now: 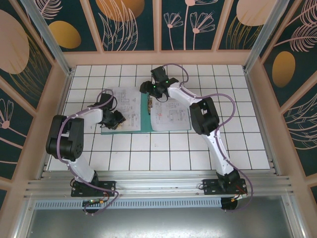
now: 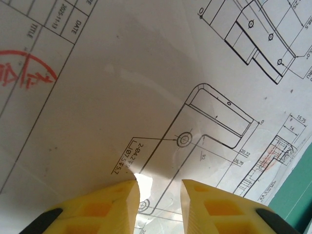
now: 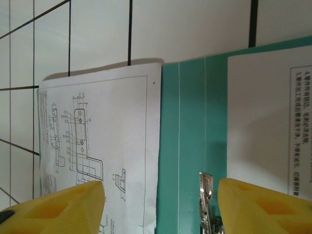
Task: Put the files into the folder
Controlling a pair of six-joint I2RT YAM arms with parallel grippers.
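Note:
The teal folder (image 1: 147, 121) lies open on the tiled table, with white printed files on its left half (image 1: 126, 106) and on its right half (image 1: 171, 114). My left gripper (image 1: 118, 120) is low over the near left corner of the left sheet. In the left wrist view its yellow fingers (image 2: 158, 195) stand a little apart just above a drawing sheet (image 2: 146, 87), nothing clamped between them. My right gripper (image 1: 152, 90) is at the far end of the spine. It is open (image 3: 161, 204) and straddles the teal spine (image 3: 190, 122) and its metal clip (image 3: 205, 195).
White tiled table (image 1: 223, 144) stretches to the right and to the near side of the folder. A wooden rim and patterned walls close in the back and sides. An aluminium rail (image 1: 158, 186) runs along the near edge by the arm bases.

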